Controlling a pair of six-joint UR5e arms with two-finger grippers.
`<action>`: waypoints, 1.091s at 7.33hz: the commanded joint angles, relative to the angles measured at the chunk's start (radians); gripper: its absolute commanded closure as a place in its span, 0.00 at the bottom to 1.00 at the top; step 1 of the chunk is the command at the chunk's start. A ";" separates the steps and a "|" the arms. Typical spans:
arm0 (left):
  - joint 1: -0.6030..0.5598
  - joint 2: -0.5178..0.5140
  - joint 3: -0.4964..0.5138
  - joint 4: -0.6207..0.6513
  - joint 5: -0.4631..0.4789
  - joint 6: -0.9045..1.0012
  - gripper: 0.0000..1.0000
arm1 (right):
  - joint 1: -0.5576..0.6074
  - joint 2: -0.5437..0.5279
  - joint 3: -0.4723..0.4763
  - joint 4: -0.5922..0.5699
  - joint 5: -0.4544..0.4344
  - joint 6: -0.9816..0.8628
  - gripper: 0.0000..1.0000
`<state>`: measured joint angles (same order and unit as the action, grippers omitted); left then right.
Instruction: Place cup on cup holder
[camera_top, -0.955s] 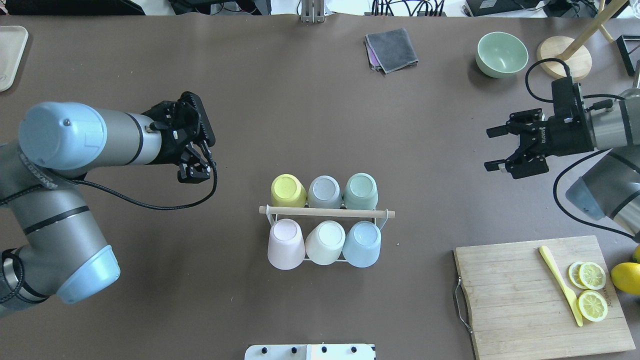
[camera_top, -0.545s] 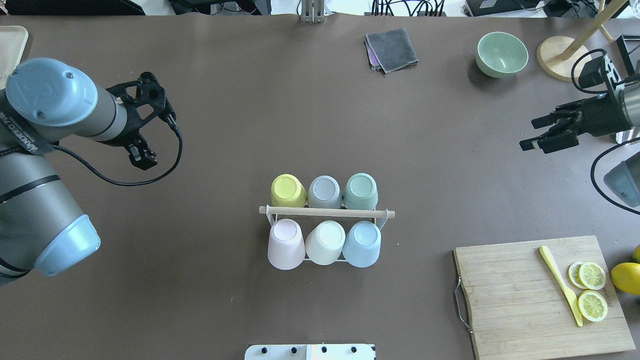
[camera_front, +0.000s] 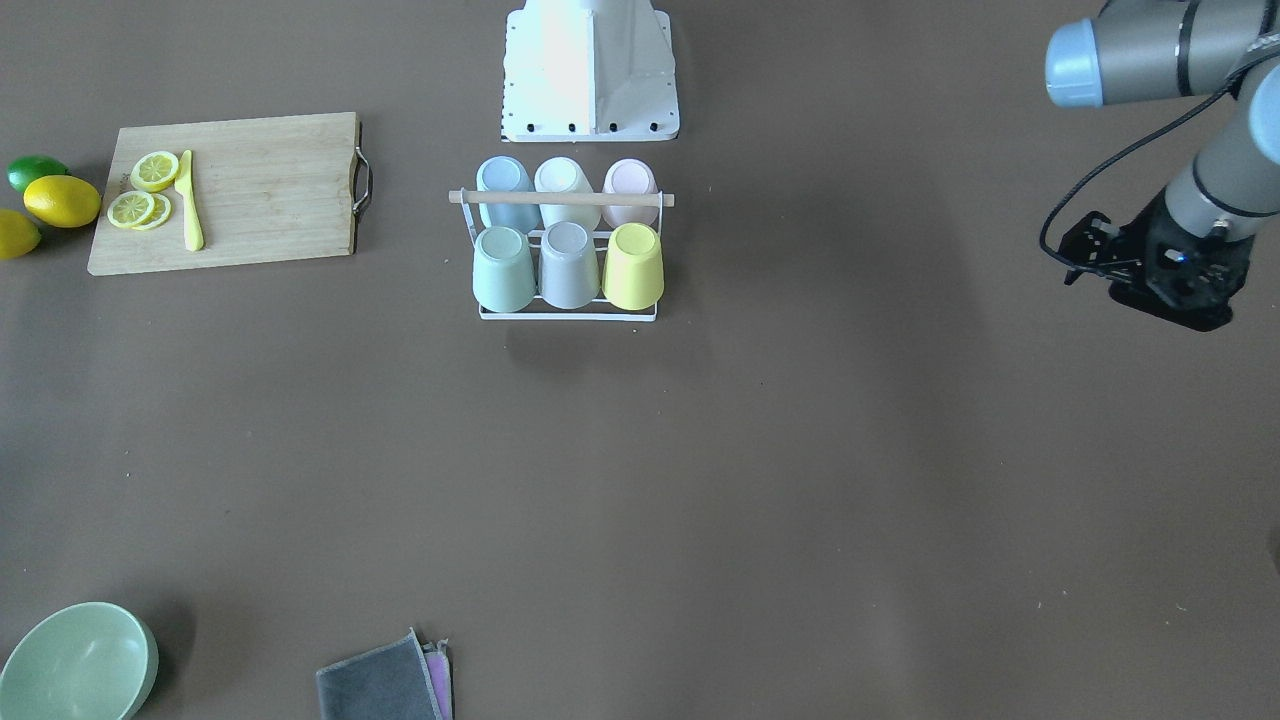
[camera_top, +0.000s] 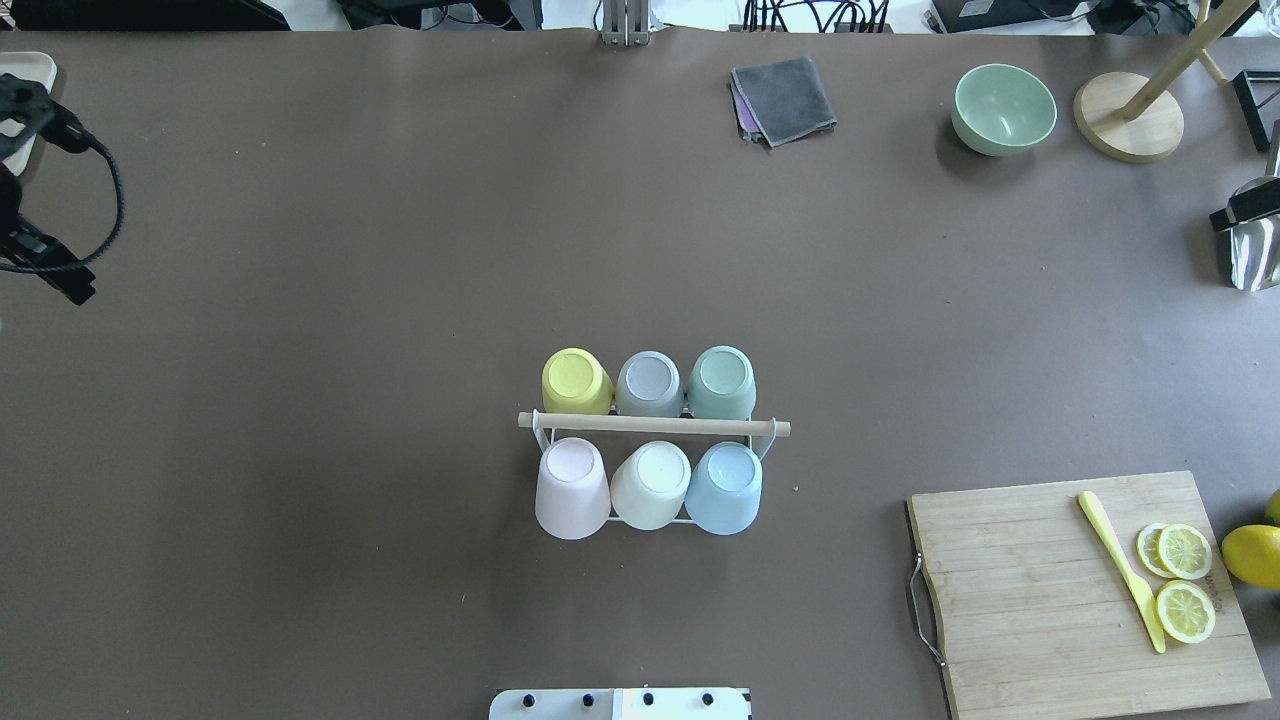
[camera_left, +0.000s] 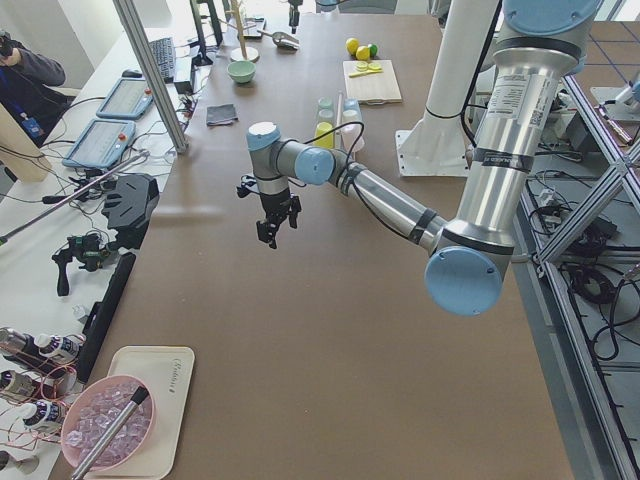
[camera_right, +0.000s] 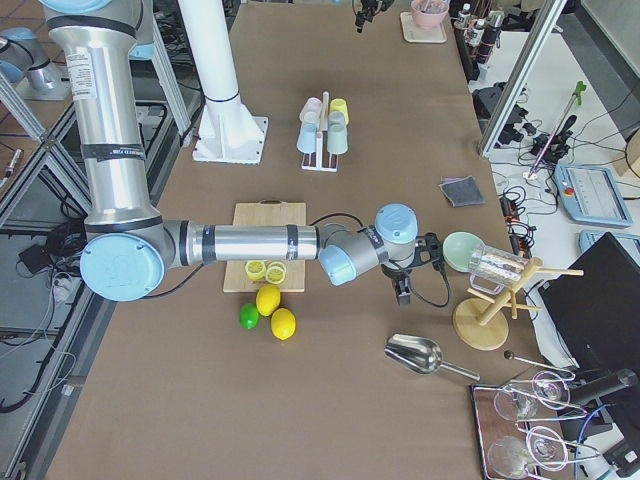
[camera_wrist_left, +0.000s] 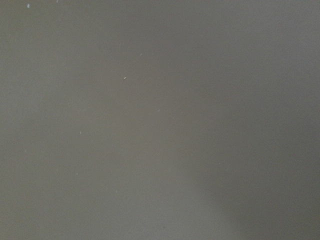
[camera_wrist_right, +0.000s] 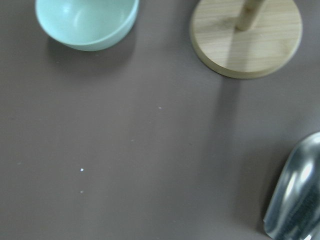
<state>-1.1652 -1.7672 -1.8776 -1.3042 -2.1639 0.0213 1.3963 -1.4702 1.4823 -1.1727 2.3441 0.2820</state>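
Brown table (camera_top: 300, 520): cup holder (camera_top: 650, 426), cutting board (camera_top: 1030, 600), green bowl (camera_top: 1003, 108), folded cloth (camera_top: 785, 98), lemon (camera_top: 1252, 555).

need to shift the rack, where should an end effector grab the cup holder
Probably by the wooden rod across the cup holder's top, at its middle, coming straight down. It lies level and exposed, while six upturned cups crowd the wire frame.

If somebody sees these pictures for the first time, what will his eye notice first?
The white cup holder in the middle of the table stands out first: six pastel cups sit upside down on it, three per row. Next is the wooden cutting board on the robot's right, with lemon slices and a yellow knife.
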 joint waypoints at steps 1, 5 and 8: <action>-0.144 0.011 0.011 0.000 -0.016 -0.001 0.01 | 0.104 0.002 -0.002 -0.287 0.004 -0.154 0.00; -0.386 0.138 0.084 -0.048 -0.021 0.008 0.01 | 0.197 -0.019 -0.020 -0.485 -0.020 -0.190 0.00; -0.499 0.299 0.140 -0.212 -0.183 -0.004 0.01 | 0.196 -0.016 -0.024 -0.499 -0.070 -0.201 0.00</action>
<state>-1.6348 -1.5409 -1.7482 -1.4397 -2.2952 0.0286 1.5914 -1.4858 1.4571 -1.6700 2.2944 0.0846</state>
